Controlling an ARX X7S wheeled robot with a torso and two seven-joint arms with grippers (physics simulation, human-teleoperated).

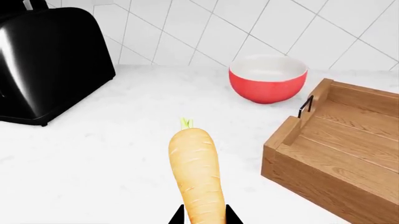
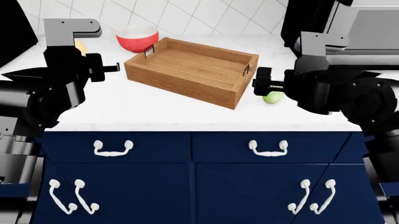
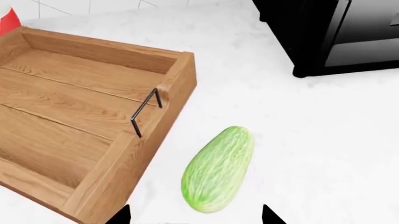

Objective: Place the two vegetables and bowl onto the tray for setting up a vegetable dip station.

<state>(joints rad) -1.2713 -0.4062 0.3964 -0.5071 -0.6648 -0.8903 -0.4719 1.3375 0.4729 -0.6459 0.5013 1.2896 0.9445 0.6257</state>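
Green cucumber [image 3: 218, 169] lies lengthwise ahead of my right gripper [image 3: 194, 215], fingers spread; my left gripper [image 1: 203, 215] pinches the carrot [image 1: 196, 172] beside the tray [image 1: 293, 140].

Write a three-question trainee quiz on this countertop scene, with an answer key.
1. True or false: the tray already holds the bowl.
2. Which vegetable lies in front of the right gripper? A) carrot B) cucumber C) neither
3. Fill in: the dark appliance beside the carrot in the left wrist view is a ____.

Key:
1. False. The tray is empty and the bowl stands on the counter beyond its handle.
2. B, the cucumber.
3. Toaster.
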